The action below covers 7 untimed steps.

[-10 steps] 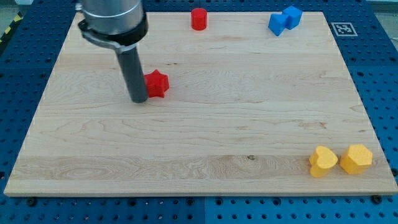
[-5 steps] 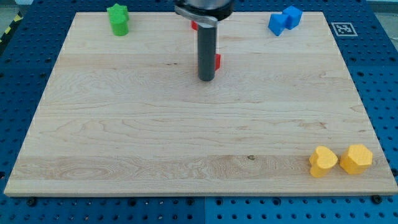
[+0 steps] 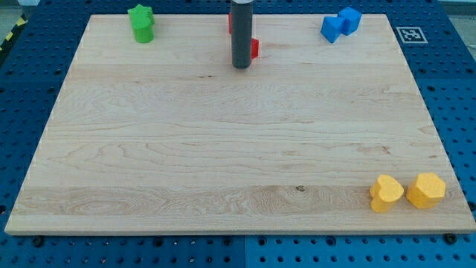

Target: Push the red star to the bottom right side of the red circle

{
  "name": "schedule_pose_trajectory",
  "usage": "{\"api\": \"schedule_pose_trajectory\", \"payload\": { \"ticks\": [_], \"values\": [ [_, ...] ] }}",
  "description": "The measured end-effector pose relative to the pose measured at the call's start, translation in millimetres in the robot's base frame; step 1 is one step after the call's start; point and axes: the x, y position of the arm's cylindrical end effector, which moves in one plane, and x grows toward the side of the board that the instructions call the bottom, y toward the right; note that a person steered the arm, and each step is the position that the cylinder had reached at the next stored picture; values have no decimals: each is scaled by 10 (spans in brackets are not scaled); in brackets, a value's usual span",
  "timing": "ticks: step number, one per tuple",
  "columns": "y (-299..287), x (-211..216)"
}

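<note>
My dark rod comes down at the view's top centre and my tip (image 3: pixel 241 66) rests on the board. The red star (image 3: pixel 254 49) is mostly hidden behind the rod; only a small red part shows at its right side, touching or very close to it. The red circle (image 3: pixel 230 22) is also mostly hidden behind the rod, with a thin red sliver showing at the rod's left side near the board's top edge. The star lies just below and right of the circle.
Two green blocks stand together at the top left. Two blue blocks (image 3: pixel 341 23) sit together at the top right. Two yellow blocks (image 3: pixel 407 191) sit together at the bottom right. The wooden board (image 3: pixel 223 164) lies on a blue perforated table.
My tip has moved from the board's upper left to the top centre, pushing the red star right and up until it lies beside the red circle. The green blocks are now uncovered.
</note>
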Motion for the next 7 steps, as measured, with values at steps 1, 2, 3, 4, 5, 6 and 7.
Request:
{"api": "schedule_pose_trajectory", "payload": {
  "ticks": [1, 2, 3, 4, 5, 6, 7],
  "values": [
    [3, -262],
    [3, -488],
    [4, -558],
    [55, -516],
    [55, -514],
    [90, -460],
    [467, 138]
  ]
}}
